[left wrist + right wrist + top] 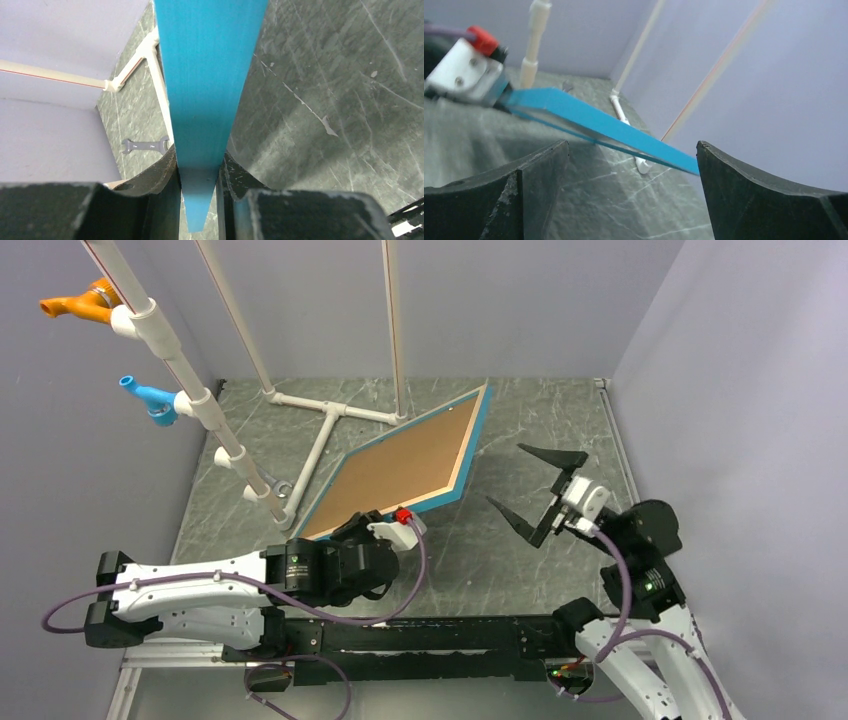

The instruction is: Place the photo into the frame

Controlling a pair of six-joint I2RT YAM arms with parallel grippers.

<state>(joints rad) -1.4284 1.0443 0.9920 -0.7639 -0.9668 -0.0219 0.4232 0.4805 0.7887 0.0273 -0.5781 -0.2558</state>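
nearby, wrench [145, 145] by pipe stand [322, 440], frame [400, 465] tilted

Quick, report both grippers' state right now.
Left gripper: fingers closed on the frame, gripping its blue edge.
Right gripper: open, holding nothing.

round sticker [297, 562], left arm [200, 585]: pale marks on a dark ground, too small for me to read.
wrench [145, 145]: handle blurred, I can read no stamping.
frame [205, 75]: blue edge, I read nothing on it.
legible text overall: none in my three views.
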